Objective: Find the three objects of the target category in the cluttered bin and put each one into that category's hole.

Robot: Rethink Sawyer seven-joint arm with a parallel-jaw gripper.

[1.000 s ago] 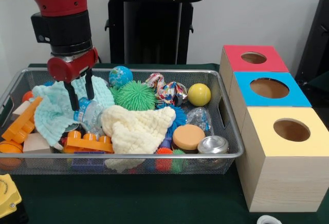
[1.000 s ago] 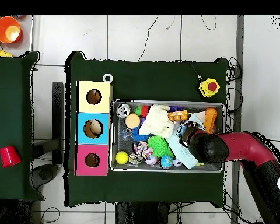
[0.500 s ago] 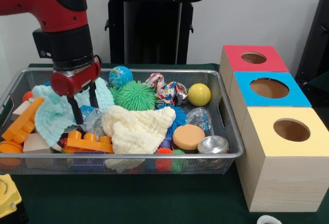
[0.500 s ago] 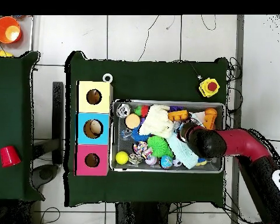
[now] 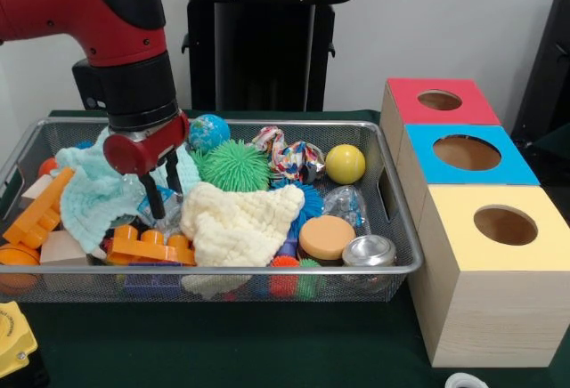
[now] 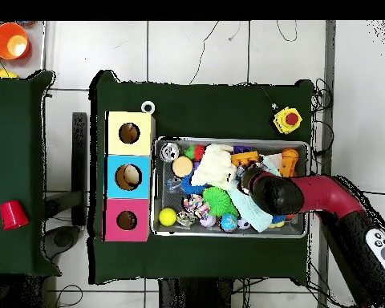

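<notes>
Claw shifted along the wire mesh bin, away from its left end toward the middle, and lower into the clutter.

Claw (image 5: 162,189) fingers apart, nothing held, straddling the crushed clear plastic bottle (image 5: 153,203) between mint-green knitted cloth (image 5: 93,194) and cream knitted cloth (image 5: 239,221); wire mesh bin (image 5: 397,244) unemptied. Target category unknown; grasp looks imminent.

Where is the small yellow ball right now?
In the front view the small yellow ball lies inside the wire mesh bin, toward its right far corner, just right of the multicoloured crinkled toy and left of the red-topped box.
</notes>
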